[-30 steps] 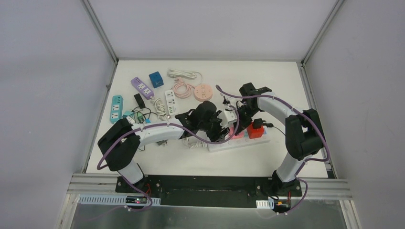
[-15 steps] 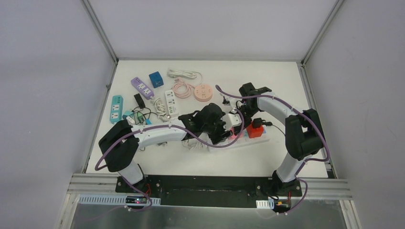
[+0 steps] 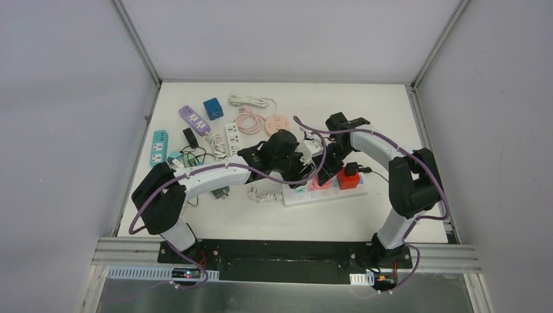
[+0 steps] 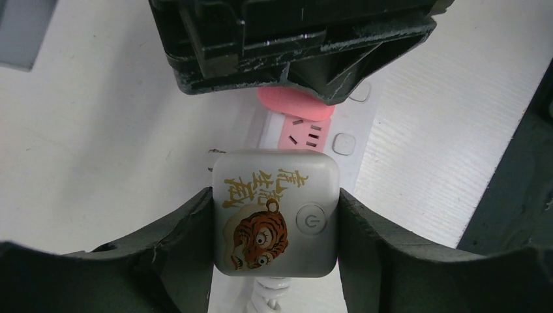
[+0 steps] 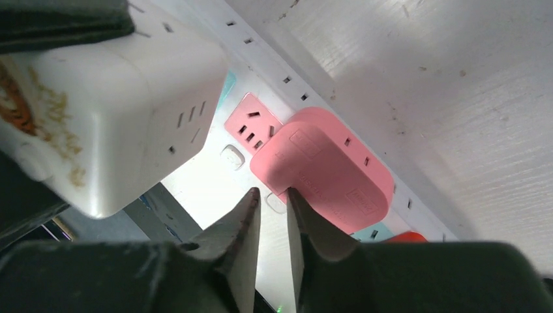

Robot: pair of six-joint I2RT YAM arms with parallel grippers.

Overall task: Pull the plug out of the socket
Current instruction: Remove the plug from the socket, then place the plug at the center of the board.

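The left gripper (image 4: 274,203) pinches the white square plug (image 4: 274,225) from both sides, and its two dark fingers (image 4: 186,241) press flat on the plug's walls. The plug has a tiger and gold writing on top. It looks lifted up over the long white power strip (image 3: 329,193), with a bare pink socket (image 4: 306,134) showing at 12 o'clock from it in the left wrist view. In the top view the plug hangs near the middle of the table (image 3: 391,117), and the power strip lies at about 5 o'clock from it. The right gripper (image 5: 272,195) is low over the strip, just beside the plug. Its fingers are almost together, with a thin gap, and nothing sits between them. In the right wrist view a flat pink adapter (image 5: 326,169) is stuck in the strip at 1 o'clock from those fingertips, and the plug is at 10 o'clock. A red plug (image 3: 349,180) sits in the strip too. A purple strip (image 3: 194,119) lies well apart, at 10 o'clock on the table.
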